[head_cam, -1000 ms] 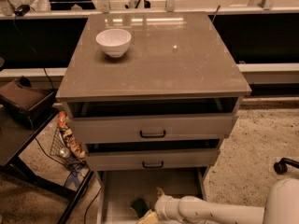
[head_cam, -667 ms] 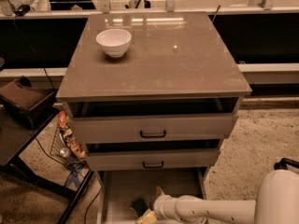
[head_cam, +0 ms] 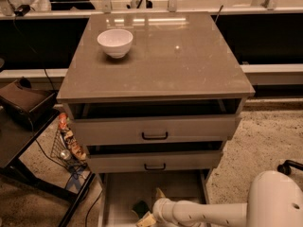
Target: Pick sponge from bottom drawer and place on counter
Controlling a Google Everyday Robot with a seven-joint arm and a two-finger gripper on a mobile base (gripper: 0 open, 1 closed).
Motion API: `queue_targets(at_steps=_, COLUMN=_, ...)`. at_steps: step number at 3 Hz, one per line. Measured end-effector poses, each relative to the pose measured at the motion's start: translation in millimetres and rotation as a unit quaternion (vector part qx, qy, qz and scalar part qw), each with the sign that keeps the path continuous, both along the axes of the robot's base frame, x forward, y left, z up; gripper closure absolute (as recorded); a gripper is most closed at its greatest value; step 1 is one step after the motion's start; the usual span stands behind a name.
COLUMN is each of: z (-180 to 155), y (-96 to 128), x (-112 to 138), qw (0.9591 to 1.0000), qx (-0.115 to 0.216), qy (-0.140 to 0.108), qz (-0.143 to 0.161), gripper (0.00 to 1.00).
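In the pulled-out bottom drawer, the robot's gripper reaches in from the right, jaws spread either side of the dark green sponge lying on the drawer floor, while above, a white bowl sits on the counter.

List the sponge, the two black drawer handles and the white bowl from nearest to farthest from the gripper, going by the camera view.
The gripper is down in the bottom drawer, at the picture's lower edge.
1. sponge: right beside it, on the drawer floor.
2. lower handle: just above, on the middle drawer front.
3. upper handle: higher, on the top drawer front.
4. white bowl: far back left on the counter.
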State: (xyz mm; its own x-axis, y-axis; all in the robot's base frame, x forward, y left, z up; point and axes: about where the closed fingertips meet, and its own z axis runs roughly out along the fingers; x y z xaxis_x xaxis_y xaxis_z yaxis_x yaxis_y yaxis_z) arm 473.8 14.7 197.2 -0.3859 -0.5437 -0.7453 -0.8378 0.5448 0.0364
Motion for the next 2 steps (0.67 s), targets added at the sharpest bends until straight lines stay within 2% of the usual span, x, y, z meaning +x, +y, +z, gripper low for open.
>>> queue_targets(at_steps=2, z=-27.7, y=18.9, x=-14.5, qw=0.9991, qx=0.042, qy=0.004, qz=0.003, gripper=0.0)
